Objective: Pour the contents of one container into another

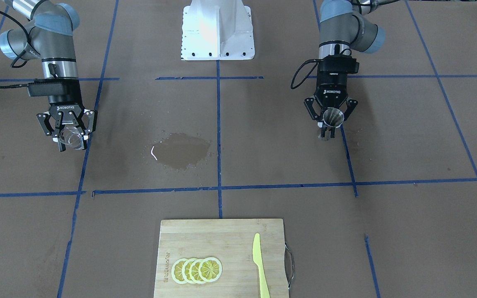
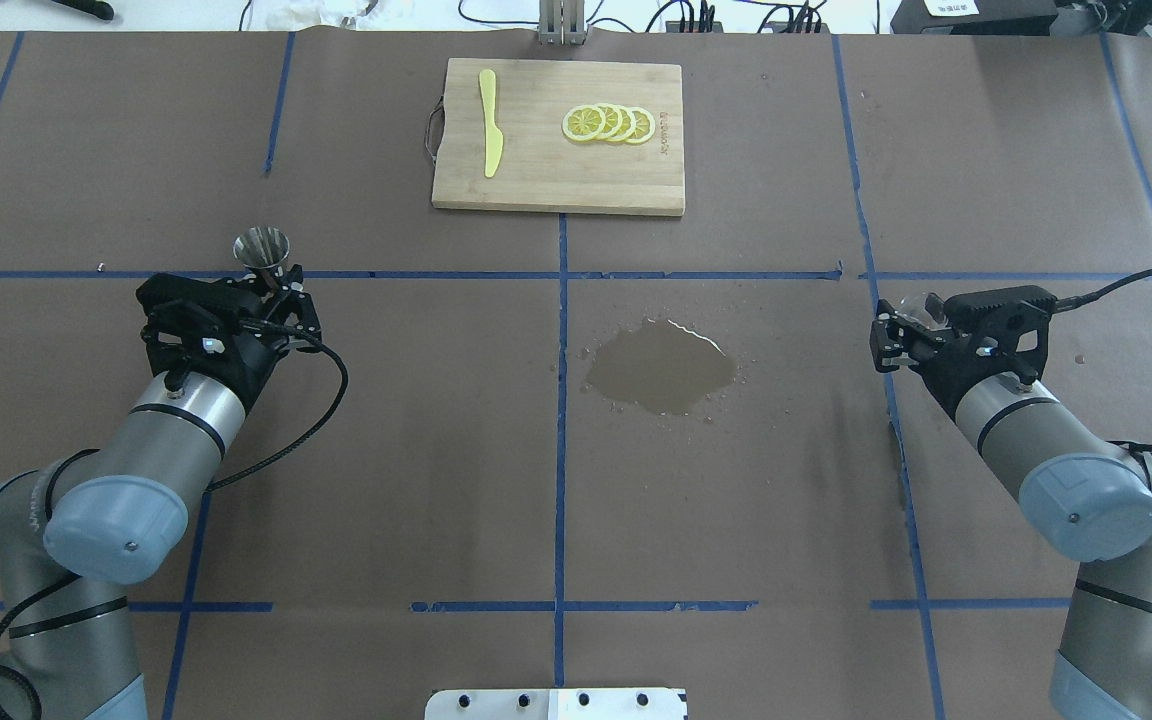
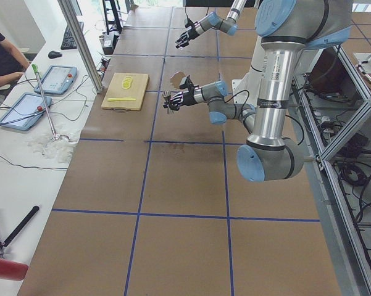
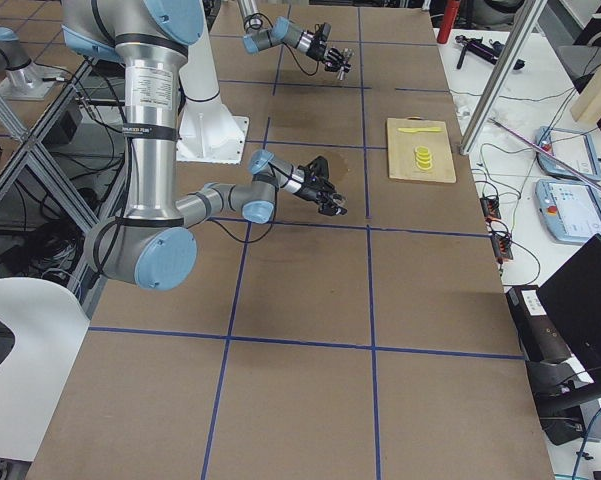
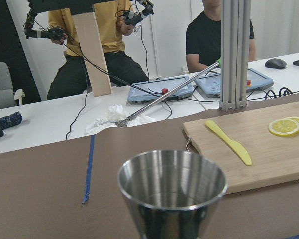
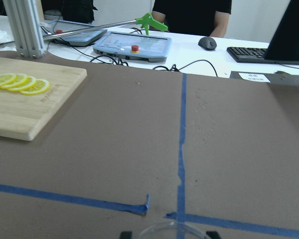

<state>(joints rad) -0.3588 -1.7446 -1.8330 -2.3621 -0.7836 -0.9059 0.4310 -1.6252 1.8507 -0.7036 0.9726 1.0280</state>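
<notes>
Left tool [image 1: 330,126]: fingers closed on the lower part of a steel cup [image 1: 333,116], which is upright with its mouth just ahead of the fingertips.
Right tool [image 1: 73,145]: clamped around a clear cup [image 1: 71,135]; I cannot tell whether it holds any liquid.
Gap: the two tools hang well apart, each over its own side of the desk [image 1: 408,215], so no pour is under way yet.
Risk, spilling: a wet patch [image 1: 180,151] lies on the desk between the tools. Tipping before one rim is over the other cup's mouth would likely add to it.
Risk, grip: the steel cup tapers toward its base, so it may slip or swing between the fingers when tilted.
Surroundings: a wooden cutting board [image 1: 222,236] carrying lemon slices [image 1: 197,270] and a yellow knife [image 1: 259,265] sits well ahead of both tools.
In the way: only the flat wet patch lies between the tools; the board is off that line.
</notes>
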